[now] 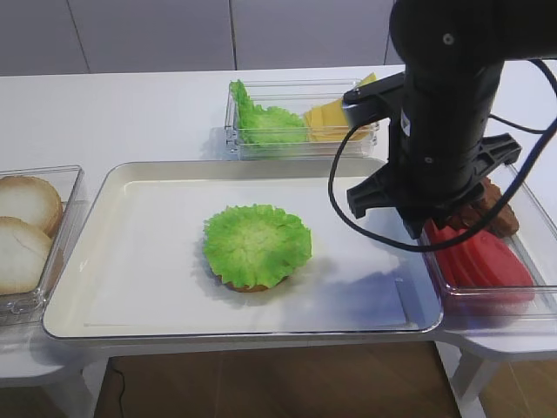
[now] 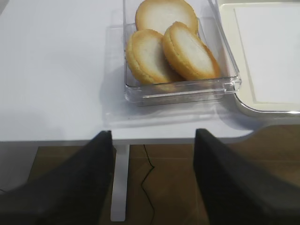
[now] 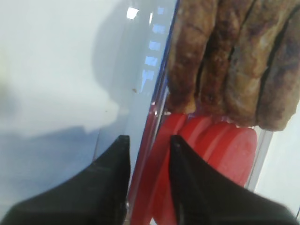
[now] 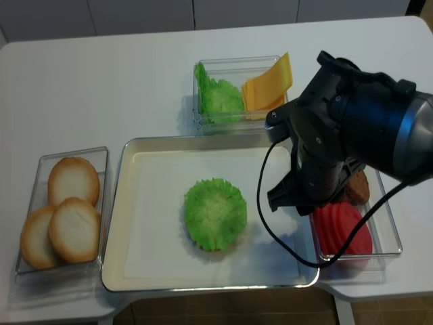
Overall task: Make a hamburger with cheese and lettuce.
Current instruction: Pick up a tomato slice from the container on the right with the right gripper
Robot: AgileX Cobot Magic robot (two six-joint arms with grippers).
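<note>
The hamburger point(image 1: 257, 246) point(image 4: 215, 213), a tan bun base under a frilly green leaf, lies mid-tray. More lettuce point(image 1: 265, 122) and the cheese point(image 1: 329, 117) point(image 4: 269, 84) share a clear box behind the tray. My right arm point(image 1: 439, 131) hangs over the tray's right edge. In the right wrist view, my right gripper point(image 3: 149, 145) is narrowly open, straddling the rim of the tomato box, with red tomato slices point(image 3: 225, 145) showing past its fingers. Nothing is gripped. My left gripper point(image 2: 153, 136) stands partly open and empty off the table's front edge, in front of the buns point(image 2: 168, 42).
The white tray point(image 1: 139, 287) fills the middle of the table. A clear box at the right holds tomato slices point(image 1: 479, 257) and brown meat patties point(image 3: 234, 61). A clear box of bun halves point(image 4: 64, 217) sits at the left. A black cable loops from the right arm.
</note>
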